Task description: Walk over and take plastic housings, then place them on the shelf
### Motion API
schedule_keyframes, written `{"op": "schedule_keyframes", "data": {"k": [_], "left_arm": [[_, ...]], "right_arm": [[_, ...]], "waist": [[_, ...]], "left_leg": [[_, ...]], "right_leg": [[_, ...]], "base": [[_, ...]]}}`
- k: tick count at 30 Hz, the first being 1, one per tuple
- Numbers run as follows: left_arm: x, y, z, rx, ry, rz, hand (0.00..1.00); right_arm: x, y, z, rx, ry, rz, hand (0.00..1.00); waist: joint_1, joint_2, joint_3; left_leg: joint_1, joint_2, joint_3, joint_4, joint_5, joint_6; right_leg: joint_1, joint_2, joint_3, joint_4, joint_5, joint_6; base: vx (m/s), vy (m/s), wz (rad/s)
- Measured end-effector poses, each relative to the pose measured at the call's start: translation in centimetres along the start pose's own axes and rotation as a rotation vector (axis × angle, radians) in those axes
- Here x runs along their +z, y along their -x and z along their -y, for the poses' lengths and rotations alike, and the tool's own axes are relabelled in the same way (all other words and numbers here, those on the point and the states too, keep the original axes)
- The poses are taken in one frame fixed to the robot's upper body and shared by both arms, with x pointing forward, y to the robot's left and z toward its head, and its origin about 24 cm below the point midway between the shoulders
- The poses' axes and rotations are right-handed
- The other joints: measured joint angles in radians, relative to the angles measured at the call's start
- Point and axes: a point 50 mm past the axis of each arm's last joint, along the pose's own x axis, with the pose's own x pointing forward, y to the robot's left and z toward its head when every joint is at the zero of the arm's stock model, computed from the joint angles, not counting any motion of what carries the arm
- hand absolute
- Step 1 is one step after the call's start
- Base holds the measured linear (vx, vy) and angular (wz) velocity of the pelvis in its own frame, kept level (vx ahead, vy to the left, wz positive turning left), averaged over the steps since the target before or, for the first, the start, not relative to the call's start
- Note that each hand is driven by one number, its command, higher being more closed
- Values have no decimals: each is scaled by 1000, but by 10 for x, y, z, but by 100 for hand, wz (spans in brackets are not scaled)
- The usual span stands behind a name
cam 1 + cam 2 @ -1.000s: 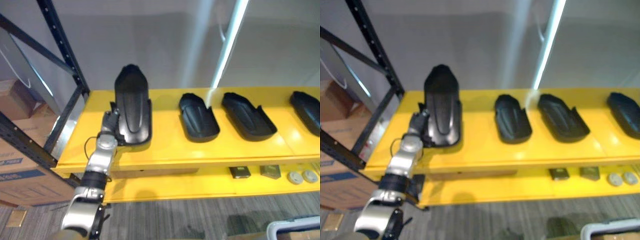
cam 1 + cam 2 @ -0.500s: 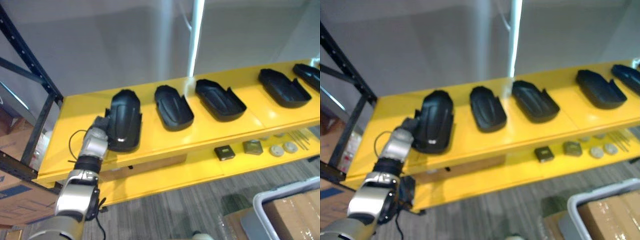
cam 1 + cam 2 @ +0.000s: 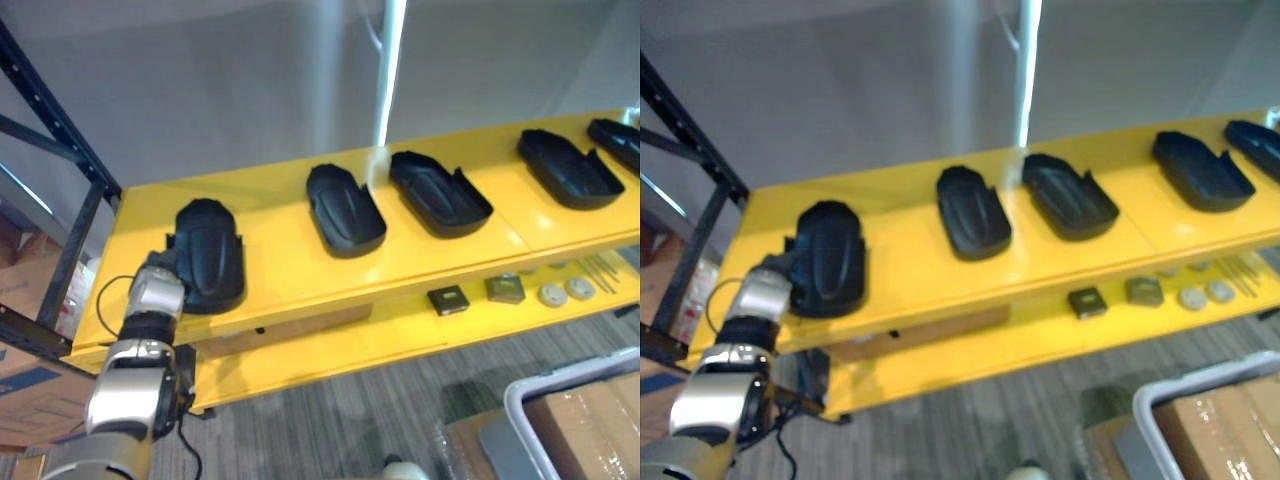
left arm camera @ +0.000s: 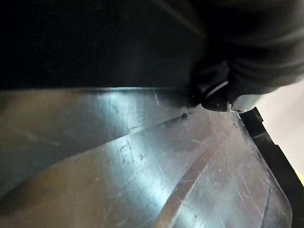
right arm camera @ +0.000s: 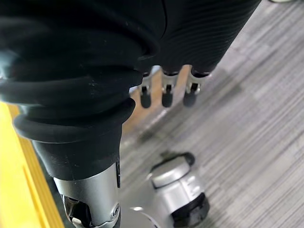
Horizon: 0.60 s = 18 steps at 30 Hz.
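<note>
The black housing [image 3: 207,255], which was stood up on its end a second ago, is now laid down flat, hollow side up, at the left end of the yellow shelf [image 3: 290,270]. The left hand [image 3: 155,290] is seen pressed against its left edge. Its fingers are hidden by the housing, so it cannot be told whether the housing is gripped or let go. The right hand [image 5: 164,95] is hung low over the floor [image 5: 247,118], fingers loose, with nothing held.

The putting-down step looks nearly done. Next, the housing needs to be let go and the hand pulled back gently, so that nothing is dragged off the edge.

Five housings are counted on the shelf: this one and four other housings [image 3: 345,210] to its right. On the lower shelf [image 3: 330,345], two square parts [image 3: 448,300] and two round parts [image 3: 550,295] are seen.
</note>
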Motion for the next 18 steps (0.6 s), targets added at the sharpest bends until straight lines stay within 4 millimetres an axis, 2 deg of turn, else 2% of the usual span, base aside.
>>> {"op": "schedule_keyframes", "data": {"k": [5, 10, 18], "left_arm": [[20, 2, -11, 45, 40, 44, 100], [28, 2, -23, 57, 85, 63, 100], [30, 2, -21, 37, 119, 70, 100]], "right_arm": [[0, 0, -2, 13, 25, 3, 0], [0, 0, -4, 21, 34, 3, 0], [0, 0, -7, 39, 60, 5, 0]], "waist": [[0, 0, 18], [-7, 2, 29], [-9, -7, 52]], "left_leg": [[-4, 0, -1, 0, 3, 1], [-17, 2, -1, 0, 6, 3], [-17, 2, -1, 0, 7, 4]], "right_leg": [[-7, 0, 4, 4, 0, -1], [-26, 3, 10, 12, -1, -1], [-28, 3, 13, 15, -1, -2]], "base": [[0, 0, 0], [-8, -3, -1], [0, 0, 0]]}}
